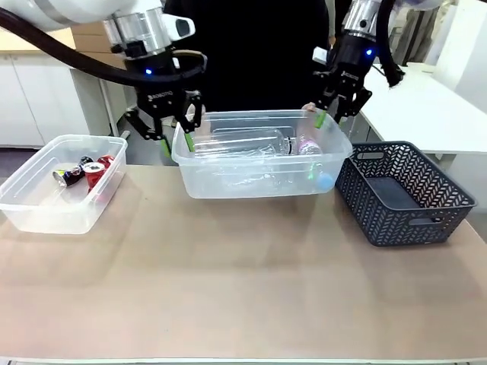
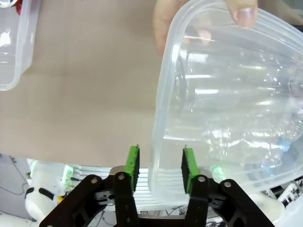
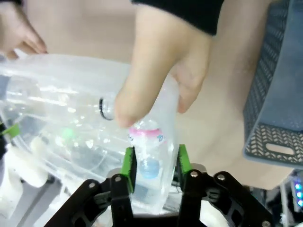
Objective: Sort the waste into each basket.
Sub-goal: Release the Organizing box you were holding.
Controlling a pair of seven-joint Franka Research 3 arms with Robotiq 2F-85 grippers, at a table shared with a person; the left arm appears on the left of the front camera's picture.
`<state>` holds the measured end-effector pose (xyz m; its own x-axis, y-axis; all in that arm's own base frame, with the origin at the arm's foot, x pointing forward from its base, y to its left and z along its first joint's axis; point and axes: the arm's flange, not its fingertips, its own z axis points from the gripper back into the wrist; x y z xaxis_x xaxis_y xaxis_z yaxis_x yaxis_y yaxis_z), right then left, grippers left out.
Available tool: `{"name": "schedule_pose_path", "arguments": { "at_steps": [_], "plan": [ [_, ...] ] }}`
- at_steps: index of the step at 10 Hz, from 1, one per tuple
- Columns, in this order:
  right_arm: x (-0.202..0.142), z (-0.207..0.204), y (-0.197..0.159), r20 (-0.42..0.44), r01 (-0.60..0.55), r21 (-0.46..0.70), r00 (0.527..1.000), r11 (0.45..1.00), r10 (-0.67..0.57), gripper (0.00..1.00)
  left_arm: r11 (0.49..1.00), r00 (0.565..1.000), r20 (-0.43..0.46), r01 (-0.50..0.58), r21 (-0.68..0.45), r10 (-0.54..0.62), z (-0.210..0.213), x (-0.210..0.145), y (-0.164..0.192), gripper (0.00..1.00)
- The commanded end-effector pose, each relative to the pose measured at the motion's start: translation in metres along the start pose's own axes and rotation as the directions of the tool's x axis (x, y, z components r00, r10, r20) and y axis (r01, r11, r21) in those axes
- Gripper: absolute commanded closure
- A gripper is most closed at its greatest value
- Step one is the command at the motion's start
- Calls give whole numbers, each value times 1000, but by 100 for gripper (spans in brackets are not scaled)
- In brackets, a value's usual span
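A clear tub [image 1: 228, 182] in the middle holds clear plastic bottles [image 1: 251, 143], one with a pink label [image 3: 147, 137]. It sits raised at the table's far side. My left gripper [image 1: 176, 141] straddles its left rim [image 2: 158, 142], jaws open with a gap beside the rim. At the tub's right corner, my right gripper [image 1: 329, 118] has its pads [image 3: 129, 163] apart on either side of the wall. A person's hand [image 3: 156, 71] grips that rim, and a thumb [image 2: 244, 12] presses the far edge. Red cans [image 1: 93, 171] lie in the left tub [image 1: 46, 213].
A dark openwork basket [image 1: 407, 205] stands at the right, close to the middle tub, and its side [image 3: 279, 94] lies right of my right gripper. The near half of the tan table [image 1: 228, 289] is bare. The person stands at the far edge.
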<state>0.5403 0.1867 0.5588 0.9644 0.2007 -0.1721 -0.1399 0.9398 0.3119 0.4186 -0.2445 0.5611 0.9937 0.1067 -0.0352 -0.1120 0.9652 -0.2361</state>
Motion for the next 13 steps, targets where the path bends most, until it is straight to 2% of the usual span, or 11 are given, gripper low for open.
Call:
{"name": "schedule_pose_path", "arguments": {
  "at_steps": [1,2,3,4,6,7,8,13],
  "plan": [
    [-51,-11,0,126,-20,8,992,1000,18,0,1000,999,34,-3,-16,3,15,-8,17,0],
    [-76,-7,4,215,-30,4,976,1000,28,0,1000,998,68,-5,-22,6,29,-12,25,0],
    [-94,-9,8,262,-51,-9,964,999,51,0,999,996,84,30,-38,-27,37,-18,29,0],
    [-107,-17,12,278,-62,-26,958,998,67,0,995,994,91,73,-61,-67,39,-23,33,0],
    [-118,-28,16,338,6,-36,941,999,7,0,993,991,100,97,-72,-90,36,-28,37,0],
    [-106,-32,16,324,90,-67,944,994,-63,0,993,994,86,82,-88,-74,34,-27,36,0],
    [-116,-12,18,291,-19,-56,956,998,34,0,997,993,99,61,-40,-57,46,-25,27,0],
    [-116,-12,18,291,-19,-56,956,998,34,0,997,993,99,61,-40,-57,46,-25,27,0]
  ]
}}
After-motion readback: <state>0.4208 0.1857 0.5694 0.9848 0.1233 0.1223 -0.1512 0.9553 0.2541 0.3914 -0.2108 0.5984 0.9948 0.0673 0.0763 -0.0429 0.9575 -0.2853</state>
